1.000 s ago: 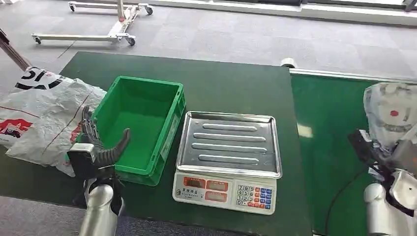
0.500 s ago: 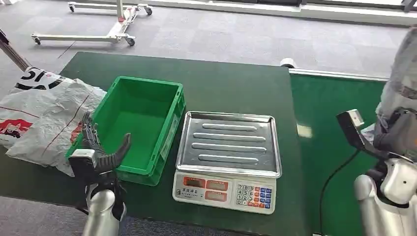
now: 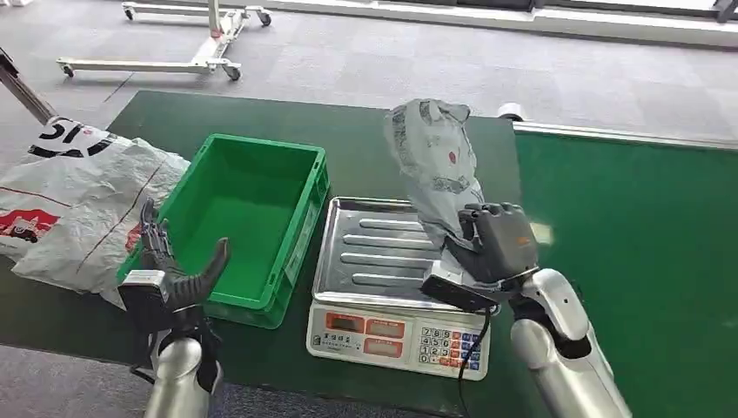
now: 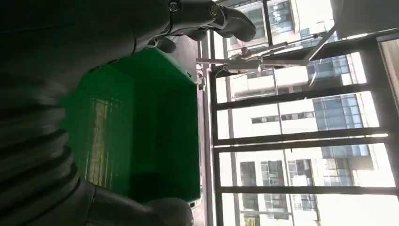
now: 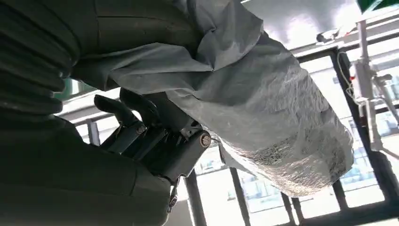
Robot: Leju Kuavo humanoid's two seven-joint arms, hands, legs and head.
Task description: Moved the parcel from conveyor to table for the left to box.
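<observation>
Parcel (image 3: 435,165): one; grey plastic mailer, crinkled and soft, with dark print and a small red mark; held upright above the scale tray, its lower end in the right hand. In the right wrist view (image 5: 263,108) it is a wrinkled grey bag bulging away from the fingers.
Right hand (image 3: 496,244): one; dark fingers wrapped round the lower end of the parcel, gripping it over the near right part of the tray; silver forearm rising from below.
Left hand (image 3: 174,266): one; holding nothing, fingers and thumb spread, just at the near left corner of the crate.
Crate (image 3: 261,165): one; green rigid plastic, rectangular, open-topped, standing on the table left of the scale; its inner wall fills much of the left wrist view (image 4: 141,132).
Scale (image 3: 396,335): one; white body, three red displays, coloured keypad, topped by a ribbed rectangular steel tray (image 3: 383,248) with raised edges.
Sack (image 3: 70,205): one; large white woven bag with black and red print, crumpled, lying at the table's left edge beside the crate.
Table (image 3: 392,144): one; dark green matte top.
Conveyor (image 3: 635,226): one; brighter green belt with a pale metal rail, adjoining the table on the right.
Floor (image 3: 392,61): grey carpet tile.
Wheeled frame (image 3: 209,43): one; white metal, on castors, far left of the room.
</observation>
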